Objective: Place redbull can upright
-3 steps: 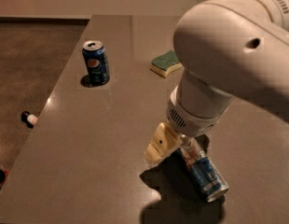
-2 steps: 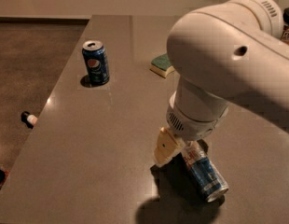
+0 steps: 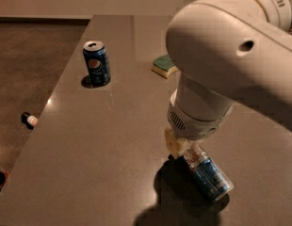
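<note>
A slim blue-and-silver metal redbull can (image 3: 209,177) lies tipped over on the smooth grey-brown bench (image 3: 113,140), near the front right. Its upper end points up and left under the robot, and its base points toward the lower right. The hand (image 3: 186,149), cream-coloured and mounted below a rounded white wrist, sits low right at that upper end of the can. The bulky white arm (image 3: 221,55) hides much of it, so I cannot tell whether it grips the can or only sits against it. A dark shadow spreads on the bench beneath both. Well apart, toward the far left, a wider dark blue Pepsi can (image 3: 96,63) with a round logo stands upright. A green-and-yellow rectangular sponge (image 3: 164,66) lies flat farther back, partly behind the arm. Off the bench, a small white-and-black object (image 3: 29,120) rests on the mottled brown floor (image 3: 28,55).
</note>
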`<action>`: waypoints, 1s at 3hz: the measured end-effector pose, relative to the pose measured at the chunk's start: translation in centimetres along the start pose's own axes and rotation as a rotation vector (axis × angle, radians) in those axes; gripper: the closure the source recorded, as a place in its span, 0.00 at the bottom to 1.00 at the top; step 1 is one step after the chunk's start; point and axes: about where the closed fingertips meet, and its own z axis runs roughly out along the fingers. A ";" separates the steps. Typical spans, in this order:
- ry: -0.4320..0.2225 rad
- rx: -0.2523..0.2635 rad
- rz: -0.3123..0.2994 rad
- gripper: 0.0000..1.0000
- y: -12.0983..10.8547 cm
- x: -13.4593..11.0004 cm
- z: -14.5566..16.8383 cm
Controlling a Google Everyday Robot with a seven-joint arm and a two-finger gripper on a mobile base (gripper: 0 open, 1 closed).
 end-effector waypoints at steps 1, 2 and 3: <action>-0.113 0.003 -0.047 0.90 -0.6 -1.6 -2.7; -0.288 -0.002 -0.143 1.00 -1.6 -4.6 -6.4; -0.459 -0.033 -0.193 1.00 -3.1 -6.8 -8.9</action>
